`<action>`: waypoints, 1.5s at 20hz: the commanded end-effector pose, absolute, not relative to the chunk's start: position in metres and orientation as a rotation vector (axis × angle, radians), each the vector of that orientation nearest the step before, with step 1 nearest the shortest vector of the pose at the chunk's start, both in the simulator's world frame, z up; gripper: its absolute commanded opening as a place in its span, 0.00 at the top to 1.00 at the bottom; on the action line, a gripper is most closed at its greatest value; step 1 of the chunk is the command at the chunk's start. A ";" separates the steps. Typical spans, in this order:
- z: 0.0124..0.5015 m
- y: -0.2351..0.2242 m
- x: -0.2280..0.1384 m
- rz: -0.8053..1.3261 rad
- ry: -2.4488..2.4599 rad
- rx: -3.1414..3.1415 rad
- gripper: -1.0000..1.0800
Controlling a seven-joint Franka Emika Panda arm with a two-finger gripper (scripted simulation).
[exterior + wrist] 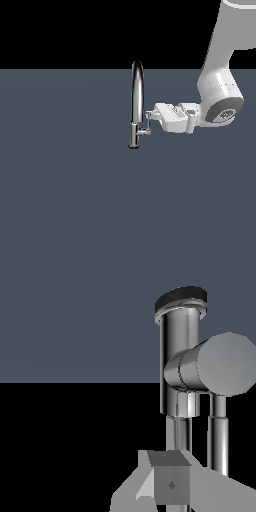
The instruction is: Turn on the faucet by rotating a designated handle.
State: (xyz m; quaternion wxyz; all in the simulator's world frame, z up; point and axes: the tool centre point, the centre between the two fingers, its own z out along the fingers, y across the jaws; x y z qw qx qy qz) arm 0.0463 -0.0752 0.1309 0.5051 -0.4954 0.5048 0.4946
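Note:
The faucet (136,95) is a slim chrome one with a high arched spout, standing on the dark grey floor in the middle of the exterior view. Its handle (146,129) is a short stub from the base with a thin lever bent upward. My gripper (150,116) reaches in level from the exterior view's right, its fingertips right at the lever's upper tip. In the wrist view the faucet (180,356) base and the handle (218,431) lever fill the frame close by. The gripper (172,481) fingers lie together with no gap showing, and the lever runs behind them.
The white arm (220,85) comes down from the upper corner on the exterior view's right. A flat dark grey floor (65,190) surrounds the faucet, with black background beyond it.

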 end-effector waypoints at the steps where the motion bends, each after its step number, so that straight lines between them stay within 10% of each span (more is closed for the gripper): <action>1: 0.133 -0.075 0.040 1.193 1.218 -1.195 1.00; 30: 0.119 -0.066 -0.023 1.185 1.196 -1.211 1.00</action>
